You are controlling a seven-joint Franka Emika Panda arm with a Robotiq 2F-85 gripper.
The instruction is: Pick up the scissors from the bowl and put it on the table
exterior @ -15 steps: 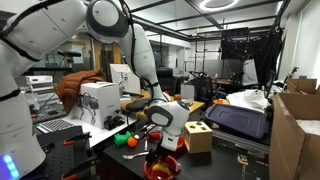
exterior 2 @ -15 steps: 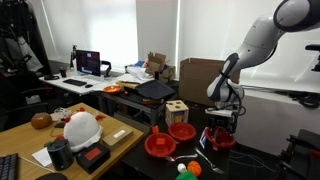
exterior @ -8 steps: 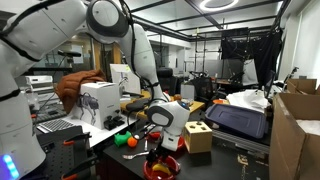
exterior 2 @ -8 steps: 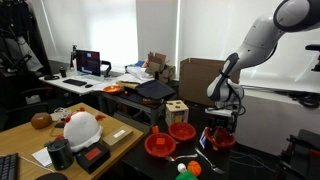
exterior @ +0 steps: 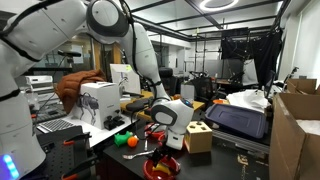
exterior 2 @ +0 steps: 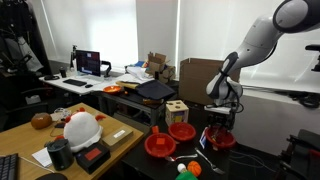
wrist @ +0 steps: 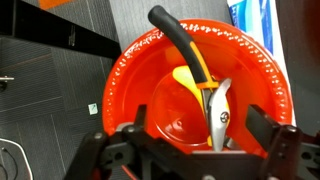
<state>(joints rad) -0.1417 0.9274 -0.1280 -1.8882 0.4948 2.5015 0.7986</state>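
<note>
Within bowl (wrist: 128, 88), scissors (wrist: 193, 62) diagonal, handle upper-left

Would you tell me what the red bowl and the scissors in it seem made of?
The red bowl looks like glossy plastic, given its sheen and dotted rim. The scissors seem to have bare metal blades, grey and reflective, with black-and-yellow plastic or rubber handles.
</note>
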